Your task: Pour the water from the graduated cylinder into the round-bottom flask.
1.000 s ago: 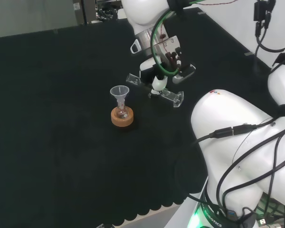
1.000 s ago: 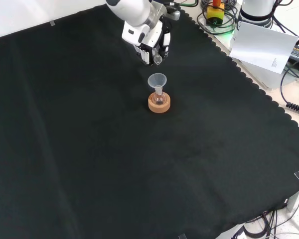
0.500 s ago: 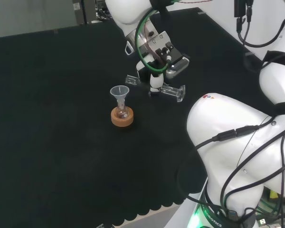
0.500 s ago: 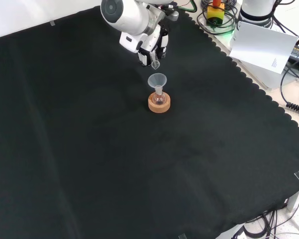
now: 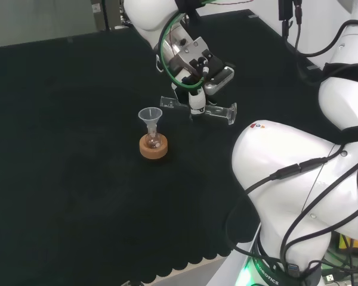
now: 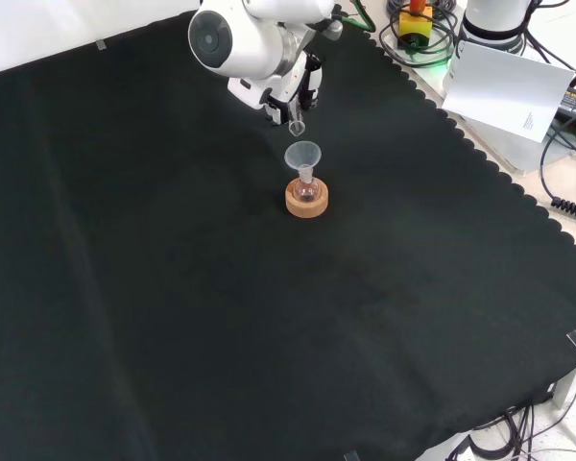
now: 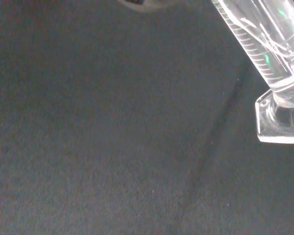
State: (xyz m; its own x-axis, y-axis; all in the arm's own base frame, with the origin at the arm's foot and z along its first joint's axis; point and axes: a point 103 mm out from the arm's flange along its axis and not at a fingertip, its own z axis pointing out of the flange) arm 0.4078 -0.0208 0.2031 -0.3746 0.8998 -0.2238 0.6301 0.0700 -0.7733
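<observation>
In the head view the robot hand (image 5: 198, 65) hangs above the black cloth of the worktop (image 5: 65, 179), its fingers curled round the middle of the graduated cylinder (image 5: 218, 112), which it holds off the cloth. The cylinder lies nearly level, crossing under the fingers: its open mouth points left in this view, toward the funnel, and its flat foot sticks out to the right. The mouth end sits just up and to the right of the funnel rim, near it but apart from it.

The clear funnel (image 5: 150, 117) stands upright in the neck of the small round-bottom flask (image 5: 153, 142), which rests in a cork ring (image 5: 153, 149) on the cloth, below and to the left of the robot hand in the head view.

In the front view the robot hand (image 6: 290, 91) comes in from the top, with the cylinder's mouth end (image 6: 297, 127) showing just above the funnel (image 6: 303, 156); the flask (image 6: 306, 190) and its cork ring (image 6: 306, 202) stand below that.

The wrist view shows the cylinder (image 7: 264, 44) close up, slanting across one corner with its printed scale marks and its angular clear foot over the dark cloth. Whether it holds water cannot be told.
</observation>
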